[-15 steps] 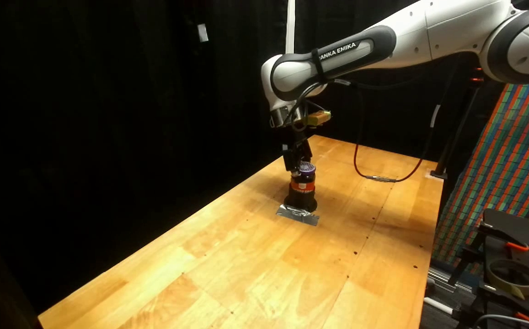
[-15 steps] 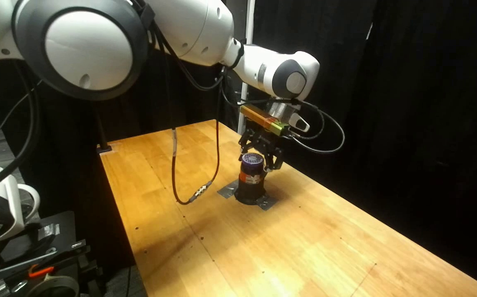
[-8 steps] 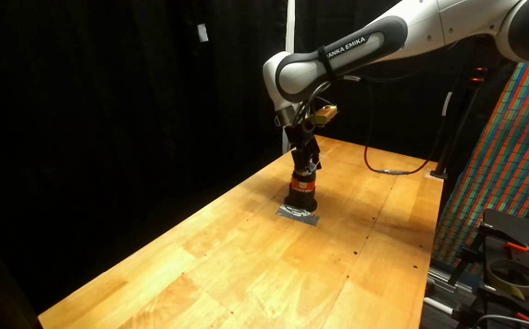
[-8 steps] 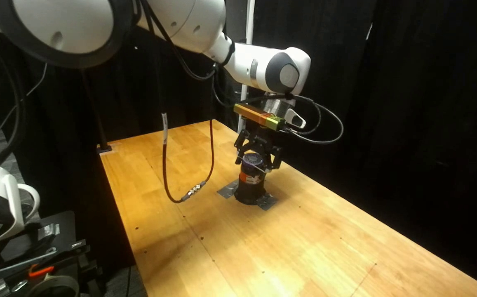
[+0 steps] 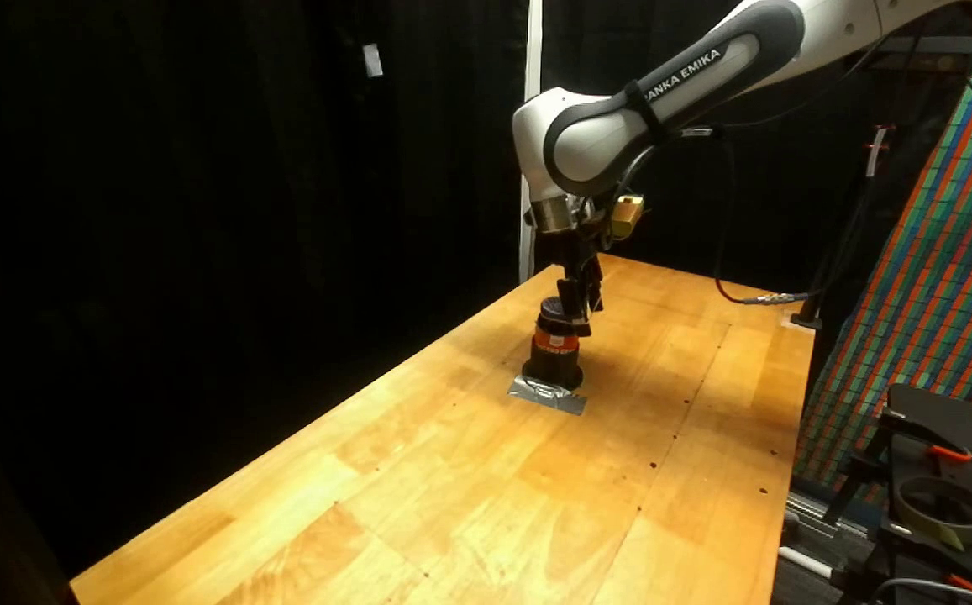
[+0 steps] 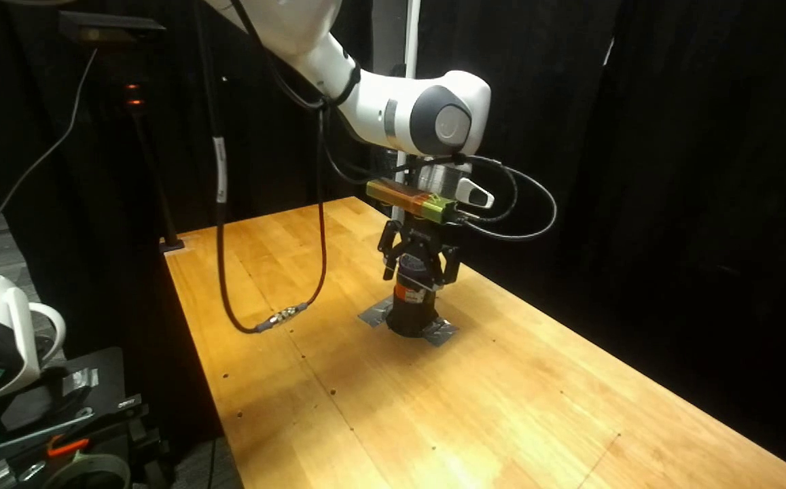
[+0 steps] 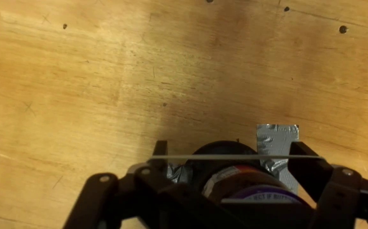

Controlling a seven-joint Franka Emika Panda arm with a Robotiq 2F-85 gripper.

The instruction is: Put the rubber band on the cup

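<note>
Tautly, a band (image 7: 215,156) spans the gripper (image 6: 414,280), whose fingertips stand well apart and hold nothing else that shows. The cup (image 5: 556,343) stands upright on the table (image 5: 452,487), nearer the long edge opposite the arm (image 5: 592,153) than the edge the arm reaches over, tape (image 5: 547,397) at its foot. From the line between the fingertips, the cup lies toward that opposite edge, its long axis vertical; the visible strand crosses its arm-facing side, lower than its top. Whether the loop runs behind the cup cannot be told. If it does, the next move likely calls for easing the tips free below the rim; a straight lift could drag the band off.
</note>
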